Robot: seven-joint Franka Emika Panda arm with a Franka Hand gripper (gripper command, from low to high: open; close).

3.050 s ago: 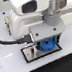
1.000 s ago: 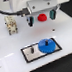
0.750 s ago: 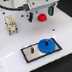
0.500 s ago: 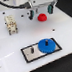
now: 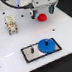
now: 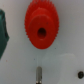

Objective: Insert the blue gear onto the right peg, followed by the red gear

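Blue toothed gear disc [image 5: 47,44] sits seated on the silver-grey base plate [image 5: 30,54]; gripper [image 5: 43,12] has moved over the red gear since three seconds ago.
Small round red gear [image 5: 41,16] with centre hole lies flat on the white surface [image 5: 15,44], below the fingers; how far they are apart I cannot tell.

I'm seeing the red gear [image 6: 42,25] looking like smooth matt plastic, and the blue gear [image 5: 46,44] likewise. The base plate [image 5: 30,53] is showing shiny silver with a thin black border; the table [image 5: 11,57] is gleaming glossy white.
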